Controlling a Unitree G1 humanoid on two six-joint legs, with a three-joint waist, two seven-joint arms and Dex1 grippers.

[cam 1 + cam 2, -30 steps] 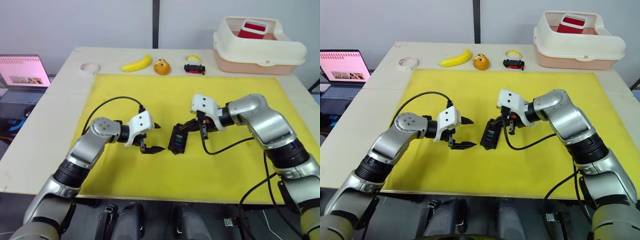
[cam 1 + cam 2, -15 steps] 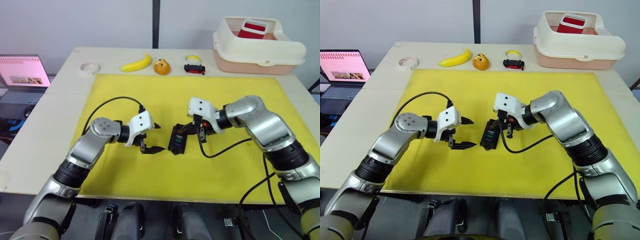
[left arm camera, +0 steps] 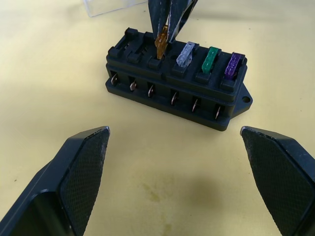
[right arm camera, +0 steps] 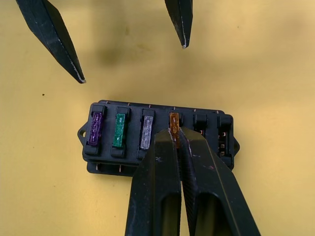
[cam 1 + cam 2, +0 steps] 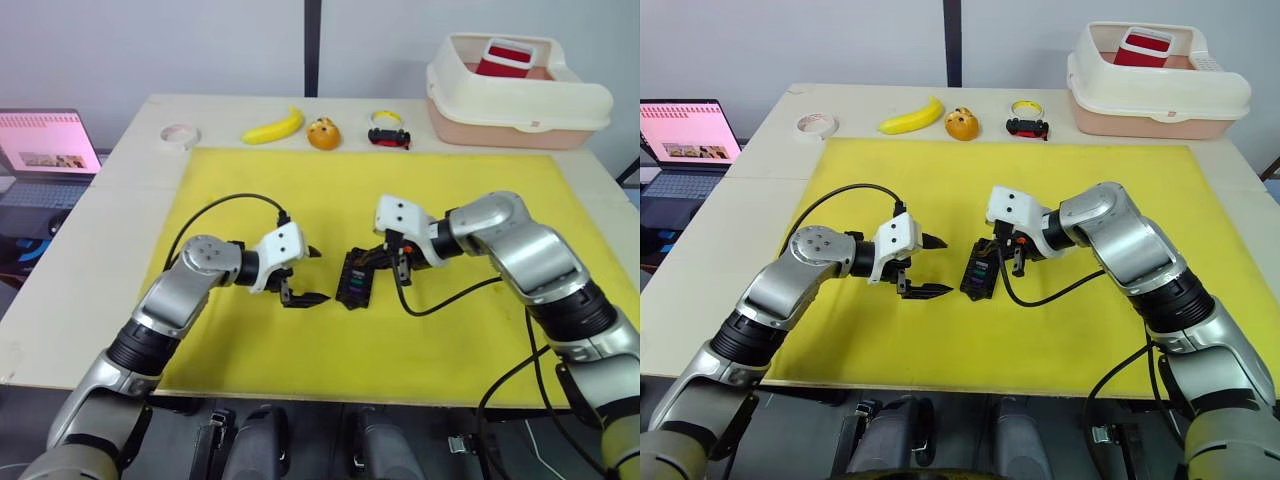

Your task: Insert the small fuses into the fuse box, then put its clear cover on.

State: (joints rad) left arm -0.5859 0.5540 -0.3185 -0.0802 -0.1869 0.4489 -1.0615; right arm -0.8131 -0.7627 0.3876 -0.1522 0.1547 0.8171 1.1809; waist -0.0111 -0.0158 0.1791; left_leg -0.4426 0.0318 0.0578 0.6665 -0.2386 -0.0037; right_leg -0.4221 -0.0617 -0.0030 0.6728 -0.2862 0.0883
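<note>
The right gripper pinches a translucent amber fuse in the ribbed black fuse box; the left gripper gapes wide.

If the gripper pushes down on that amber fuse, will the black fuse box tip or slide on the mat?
Probably not tip: the fuse box lies flat on the yellow mat. Nothing braces it, since the left gripper is open beside it, so it may slide if the right gripper presses the amber fuse off-vertical.
</note>
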